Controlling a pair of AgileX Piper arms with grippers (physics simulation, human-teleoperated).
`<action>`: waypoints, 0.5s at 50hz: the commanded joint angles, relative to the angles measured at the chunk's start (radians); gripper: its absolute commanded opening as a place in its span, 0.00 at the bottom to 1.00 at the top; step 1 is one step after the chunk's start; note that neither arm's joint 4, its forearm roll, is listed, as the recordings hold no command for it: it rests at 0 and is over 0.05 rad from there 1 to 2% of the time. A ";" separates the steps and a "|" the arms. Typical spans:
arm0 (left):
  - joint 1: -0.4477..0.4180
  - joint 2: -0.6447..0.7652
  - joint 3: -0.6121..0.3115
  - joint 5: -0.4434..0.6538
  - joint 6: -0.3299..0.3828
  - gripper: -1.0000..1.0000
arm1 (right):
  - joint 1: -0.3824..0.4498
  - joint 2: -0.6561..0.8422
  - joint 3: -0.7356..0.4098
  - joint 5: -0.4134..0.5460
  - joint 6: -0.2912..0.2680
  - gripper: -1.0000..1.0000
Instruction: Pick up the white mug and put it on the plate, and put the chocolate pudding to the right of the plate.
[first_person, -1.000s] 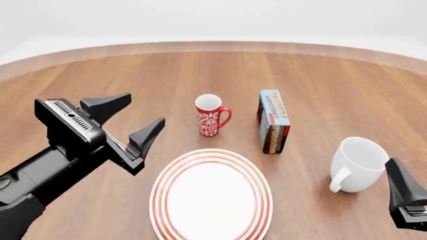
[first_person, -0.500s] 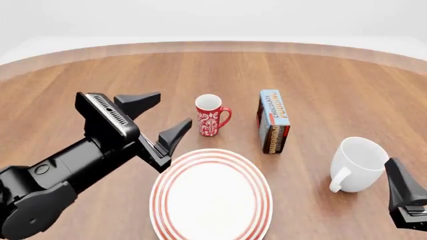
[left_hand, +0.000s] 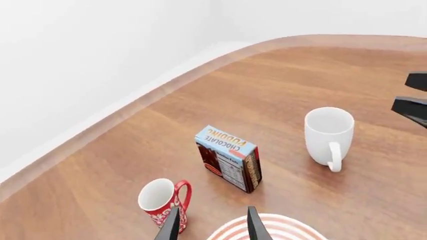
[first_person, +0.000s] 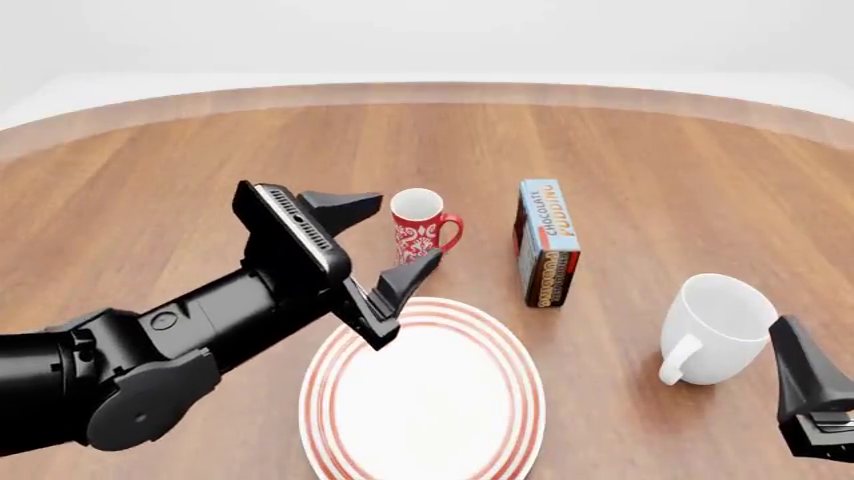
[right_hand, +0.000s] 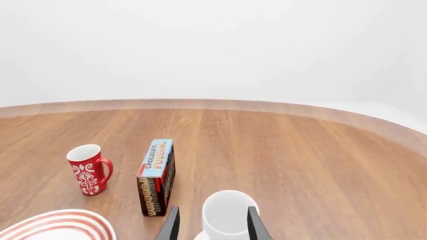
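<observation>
The white mug (first_person: 721, 325) stands upright at the right, handle toward the table's near side; it also shows in the left wrist view (left_hand: 328, 131) and the right wrist view (right_hand: 225, 220). The red-ringed plate (first_person: 334, 375) lies front centre. The chocolate pudding carton (first_person: 547, 245) stands on its edge behind the plate's right side. My left gripper (first_person: 407, 226) is open and empty, above the plate's back left rim, next to the red mug (first_person: 420, 235). My right gripper (right_hand: 212, 226) is open and empty, just on the near side of the white mug, not touching it.
The slim red mug with a white pattern (left_hand: 160, 200) stands behind the plate, left of the carton (left_hand: 228, 157). The wooden table's curved far edge (first_person: 427, 92) runs along the back. The right gripper's fingers (left_hand: 412, 100) show at the edge of the left wrist view.
My left arm has swung right and forward, from the table's left side to above the plate's back left rim by the red mug. The right arm and all objects have not moved.
</observation>
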 joint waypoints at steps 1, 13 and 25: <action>-0.043 0.066 -0.052 0.015 -0.001 1.00 | 0.000 0.000 0.000 0.001 0.000 1.00; -0.081 0.126 -0.096 0.023 -0.010 1.00 | 0.000 -0.001 0.000 0.000 0.000 1.00; -0.110 0.181 -0.128 0.027 -0.014 1.00 | 0.000 -0.001 0.000 0.000 0.000 1.00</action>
